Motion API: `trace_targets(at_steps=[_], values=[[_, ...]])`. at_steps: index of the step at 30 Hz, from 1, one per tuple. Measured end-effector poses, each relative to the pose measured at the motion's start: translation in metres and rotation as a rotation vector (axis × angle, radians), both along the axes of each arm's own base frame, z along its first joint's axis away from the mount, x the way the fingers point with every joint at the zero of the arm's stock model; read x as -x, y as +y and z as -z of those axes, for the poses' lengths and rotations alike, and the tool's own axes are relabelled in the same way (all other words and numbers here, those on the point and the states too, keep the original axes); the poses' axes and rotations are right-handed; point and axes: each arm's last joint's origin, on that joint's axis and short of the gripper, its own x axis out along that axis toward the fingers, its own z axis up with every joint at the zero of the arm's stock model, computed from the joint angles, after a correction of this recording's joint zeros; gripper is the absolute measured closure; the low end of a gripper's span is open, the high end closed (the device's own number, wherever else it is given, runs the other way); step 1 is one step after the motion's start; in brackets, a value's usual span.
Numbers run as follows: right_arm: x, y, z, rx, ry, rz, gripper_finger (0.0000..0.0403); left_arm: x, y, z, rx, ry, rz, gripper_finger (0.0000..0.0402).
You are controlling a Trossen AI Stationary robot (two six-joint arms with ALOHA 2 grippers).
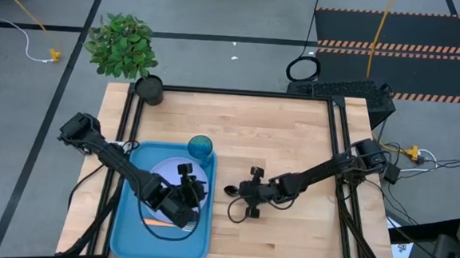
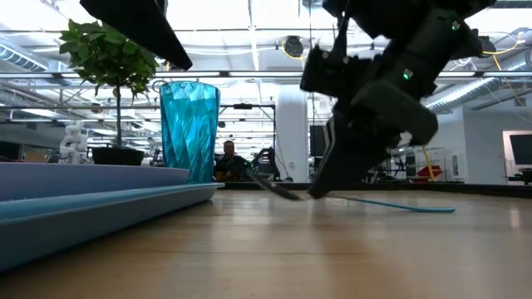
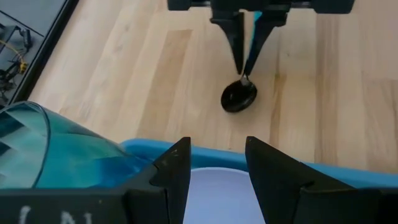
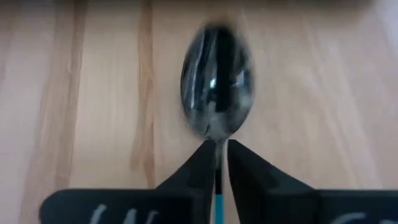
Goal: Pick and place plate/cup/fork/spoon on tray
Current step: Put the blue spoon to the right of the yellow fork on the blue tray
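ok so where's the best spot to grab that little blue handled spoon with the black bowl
At the thin neck just behind the bowl of the blue-handled spoon with the black bowl, from straight above: it lies flat on the wooden table. The right gripper is nearly closed there.

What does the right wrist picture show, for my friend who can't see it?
The right gripper has its two dark fingers slightly apart around the neck of the spoon. The spoon's shiny black bowl lies just ahead on the pale wooden table.
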Motion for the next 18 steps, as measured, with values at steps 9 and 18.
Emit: trace_targets(at_steps=[9, 18], values=[[0.002, 0.004, -0.007, 0.019, -0.023, -0.024, 0.0292, 0.000, -0.004, -0.001, 0.028, -0.027, -0.001, 0.0245], [0.011, -0.001, 0.005, 0.012, 0.010, 0.008, 0.0271, -0.003, -0.007, -0.003, 0.024, -0.055, 0.032, 0.0245]])
